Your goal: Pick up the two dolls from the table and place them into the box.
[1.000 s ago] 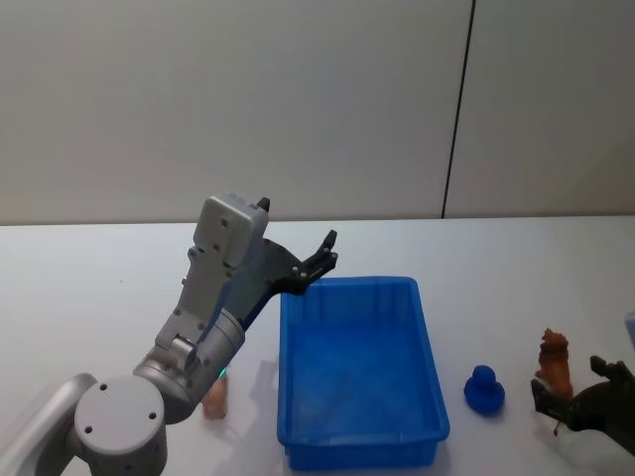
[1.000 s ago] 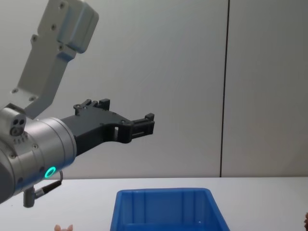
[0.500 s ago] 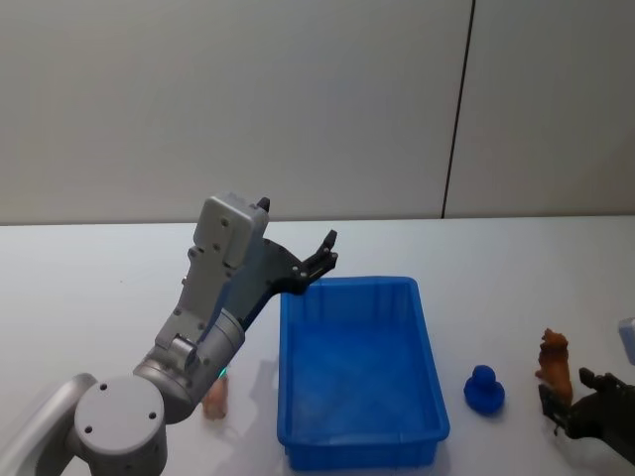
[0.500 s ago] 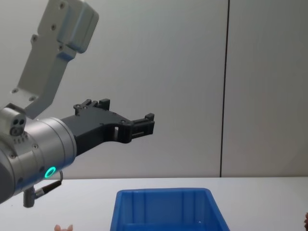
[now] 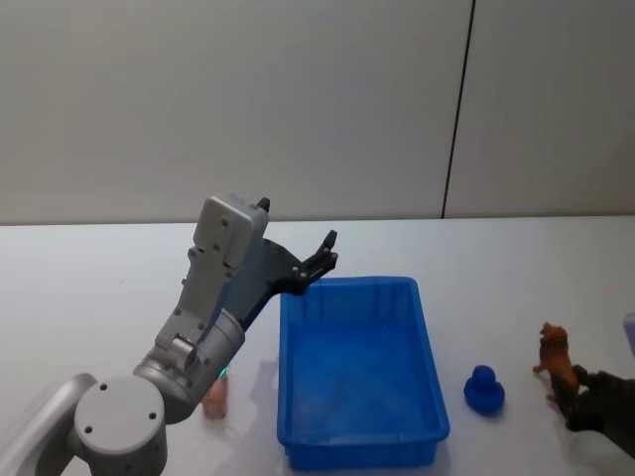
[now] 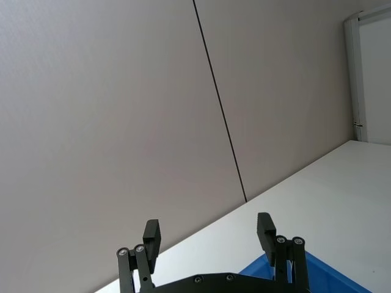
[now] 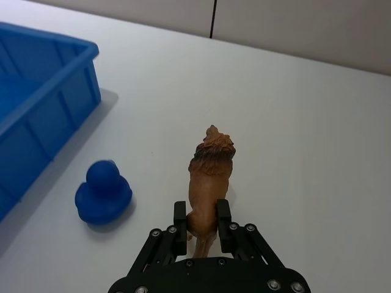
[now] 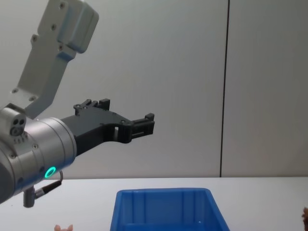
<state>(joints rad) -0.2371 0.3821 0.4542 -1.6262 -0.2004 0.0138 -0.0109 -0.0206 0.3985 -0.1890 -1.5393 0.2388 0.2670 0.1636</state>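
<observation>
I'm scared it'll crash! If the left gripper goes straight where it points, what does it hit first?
Probably the plain grey wall: the open left gripper tilts upward, past the bright blue plastic bin, nothing between.

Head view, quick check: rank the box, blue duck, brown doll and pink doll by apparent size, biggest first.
1. the box
2. the blue duck and brown doll look alike; unranked
3. the pink doll looks smallest, though the left arm hides part
</observation>
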